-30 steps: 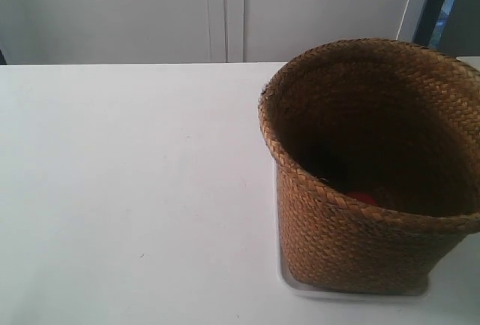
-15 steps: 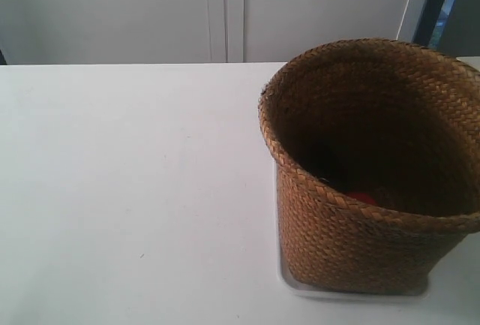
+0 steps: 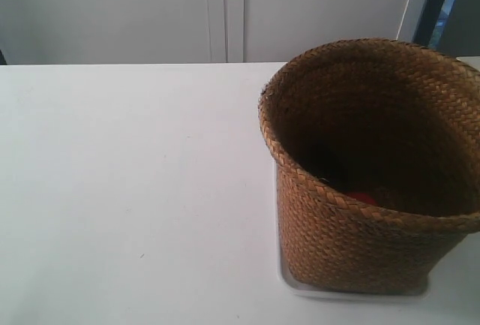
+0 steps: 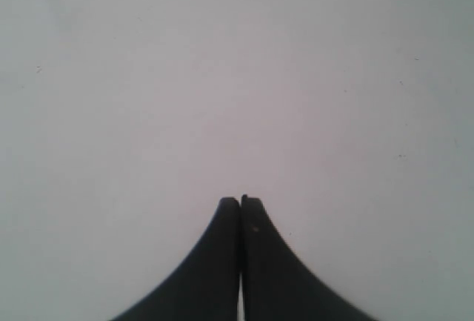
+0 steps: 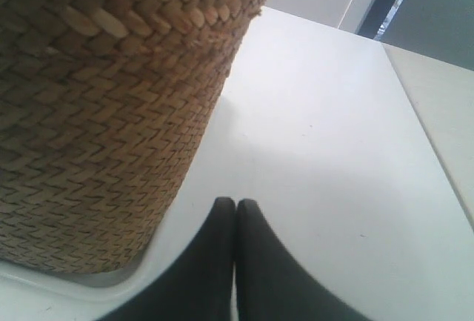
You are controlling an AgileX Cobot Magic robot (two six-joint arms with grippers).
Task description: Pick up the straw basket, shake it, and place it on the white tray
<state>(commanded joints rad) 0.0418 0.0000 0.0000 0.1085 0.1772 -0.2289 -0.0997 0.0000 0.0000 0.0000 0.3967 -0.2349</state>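
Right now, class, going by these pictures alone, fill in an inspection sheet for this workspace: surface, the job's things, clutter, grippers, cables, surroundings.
Surface: white table, with a few faint specks.
Job's things: straw basket stands upright on the white tray; only the tray's rim shows from under it.
Clutter: small red object low inside the basket, mostly hidden; what it is cannot be told.
Grippers: left gripper shut, empty, over bare table; right gripper shut, empty, beside the basket and apart from it.
Cables: nothing seen.
Surroundings: pale cabinet doors behind the table; dark frame at the exterior view's upper right.
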